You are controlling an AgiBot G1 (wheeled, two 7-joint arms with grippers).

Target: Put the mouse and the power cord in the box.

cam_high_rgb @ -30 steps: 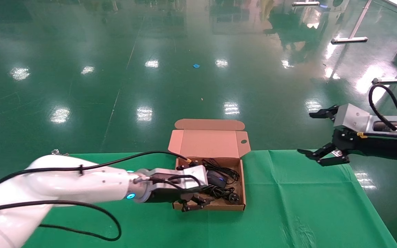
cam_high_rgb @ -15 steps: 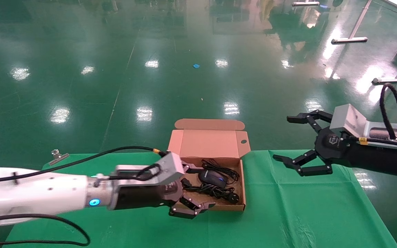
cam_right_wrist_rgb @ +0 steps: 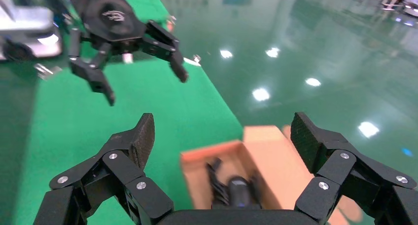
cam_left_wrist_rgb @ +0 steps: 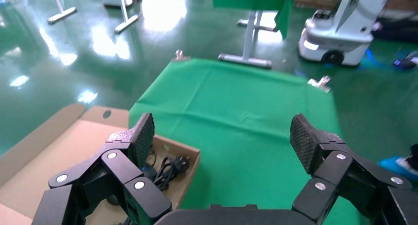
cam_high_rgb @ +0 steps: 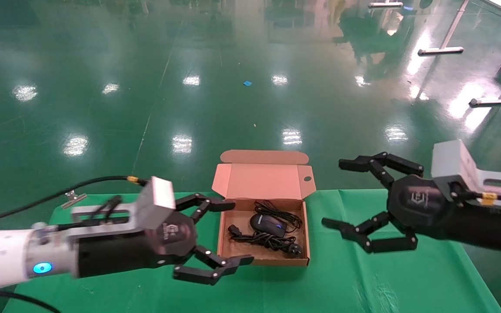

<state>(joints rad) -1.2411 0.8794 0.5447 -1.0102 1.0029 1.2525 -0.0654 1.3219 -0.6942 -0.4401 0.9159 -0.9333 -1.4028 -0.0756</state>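
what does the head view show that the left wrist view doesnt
Only the head view shows the mouse clearly, lying in the box beside the power cord, plus the raised lid and the open right gripper beside the box.

Only the left wrist view shows a white wheeled machine and table legs beyond the green table.

Both show the open, empty left gripper, the box, the cord's plug and the green table.

The white left arm reaches in low from the left, its black left gripper point(cam_high_rgb: 231, 232) spread wide. The dark right arm enters from the right, its black right gripper point(cam_high_rgb: 335, 194) likewise spread wide, empty.
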